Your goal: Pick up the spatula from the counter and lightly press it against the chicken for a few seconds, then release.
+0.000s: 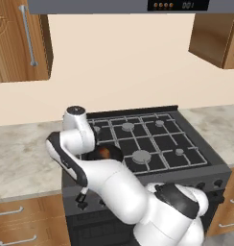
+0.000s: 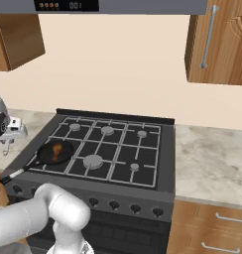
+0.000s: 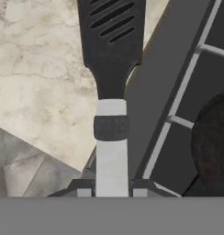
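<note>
Two dark fingertips (image 3: 84, 188) of the gripper (image 3: 112, 189) pinch the spatula (image 3: 112, 55) by its pale handle, blade pointing away, likely so the slotted end can press flat. It hangs over the counter (image 3: 36, 82) beside the stove (image 3: 164, 82). On the stove's front-left burner, the chicken (image 2: 56, 149) sits in the pan (image 2: 42, 155). The hood display (image 2: 68, 5) is too small to read.
</note>
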You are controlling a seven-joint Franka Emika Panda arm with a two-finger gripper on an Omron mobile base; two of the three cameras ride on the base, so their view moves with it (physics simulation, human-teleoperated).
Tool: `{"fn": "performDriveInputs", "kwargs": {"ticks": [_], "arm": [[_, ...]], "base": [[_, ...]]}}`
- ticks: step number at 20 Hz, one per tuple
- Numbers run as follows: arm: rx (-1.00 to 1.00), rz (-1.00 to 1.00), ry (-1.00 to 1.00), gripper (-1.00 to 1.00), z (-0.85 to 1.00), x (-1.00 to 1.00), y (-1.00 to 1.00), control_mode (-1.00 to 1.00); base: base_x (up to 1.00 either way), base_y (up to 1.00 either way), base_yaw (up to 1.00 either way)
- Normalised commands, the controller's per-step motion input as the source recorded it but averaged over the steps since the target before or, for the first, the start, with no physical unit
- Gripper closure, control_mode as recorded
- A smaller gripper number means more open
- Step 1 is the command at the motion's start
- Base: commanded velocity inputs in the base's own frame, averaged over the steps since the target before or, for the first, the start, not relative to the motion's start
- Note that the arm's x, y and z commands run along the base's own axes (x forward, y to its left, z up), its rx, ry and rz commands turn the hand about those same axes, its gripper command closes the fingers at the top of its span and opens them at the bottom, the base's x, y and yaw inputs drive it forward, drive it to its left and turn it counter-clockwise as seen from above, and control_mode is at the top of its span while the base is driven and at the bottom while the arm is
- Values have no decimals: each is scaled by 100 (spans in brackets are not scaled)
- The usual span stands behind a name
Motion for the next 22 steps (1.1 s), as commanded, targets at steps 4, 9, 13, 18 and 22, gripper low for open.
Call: {"fn": "performDriveInputs", "kwargs": {"ticks": [4, 9, 13, 18, 22], "arm": [[-4, 22, -7, 100, 26, -22, -61, -100], [-3, 23, -8, 100, 31, -21, -68, -100], [-4, 23, -6, 100, 38, -20, -69, -100], [-6, 22, 0, 100, 30, -10, -59, -100], [-5, 22, 0, 100, 25, -6, -71, -100]], "base": [[0, 0, 0], [0, 0, 0], [0, 0, 0], [0, 0, 0], [0, 0, 0]]}}
